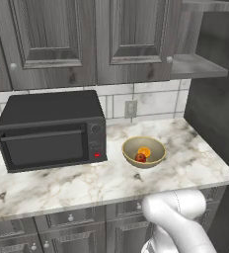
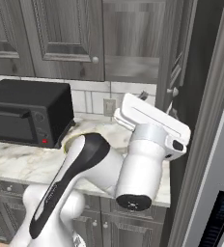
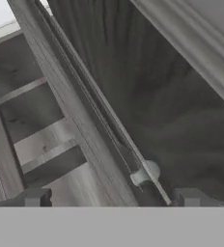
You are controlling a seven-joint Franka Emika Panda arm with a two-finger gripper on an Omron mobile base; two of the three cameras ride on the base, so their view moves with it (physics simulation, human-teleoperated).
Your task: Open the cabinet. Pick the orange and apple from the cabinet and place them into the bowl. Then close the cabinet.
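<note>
Orange (image 1: 144,151) and apple (image 1: 140,158) already sit in the bowl (image 1: 156,145); gripper (image 3: 114,198) is wide open, empty, door knob (image 3: 147,171) just ahead, cabinet (image 1: 190,64) left to close.

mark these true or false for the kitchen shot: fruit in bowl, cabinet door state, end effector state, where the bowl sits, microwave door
1. The orange and the apple both lie in the bowl. True.
2. Both doors of the cabinet are shut. False: its right door stands swung open, with the shelf exposed.
3. The end effector is clamped on the door's knob. False: its jaws stand open, with the knob just ahead of them.
4. The bowl sits on the marble counter to the right of the microwave. True.
5. The microwave's door hangs open. False: it is shut.
</note>
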